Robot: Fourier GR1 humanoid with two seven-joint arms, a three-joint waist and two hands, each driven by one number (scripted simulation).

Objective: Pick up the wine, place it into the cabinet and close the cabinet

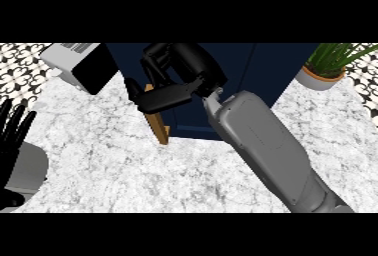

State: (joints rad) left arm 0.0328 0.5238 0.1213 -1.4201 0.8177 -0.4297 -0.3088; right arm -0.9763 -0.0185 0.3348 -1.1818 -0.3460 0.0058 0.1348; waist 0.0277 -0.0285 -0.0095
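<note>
the dark navy cabinet fills the upper middle of the frame on the white marbled stone counter. its door, a thin panel with a light wooden edge, stands ajar and juts toward the lower left. the right hand is at the cabinet's mouth in the upper middle, fingers curled, one part lying across the door's top edge; whether it holds anything i cannot tell. the wine is not visible anywhere, so its place, long axis and heading cannot be read; it is probably inside the cabinet or hidden by the hand. my judgement: placing looks done or nearly so, and closing the door is left. the left hand rests open at the left edge, fingers up.

a white toaster sits upper left, a potted green plant upper right.
</note>
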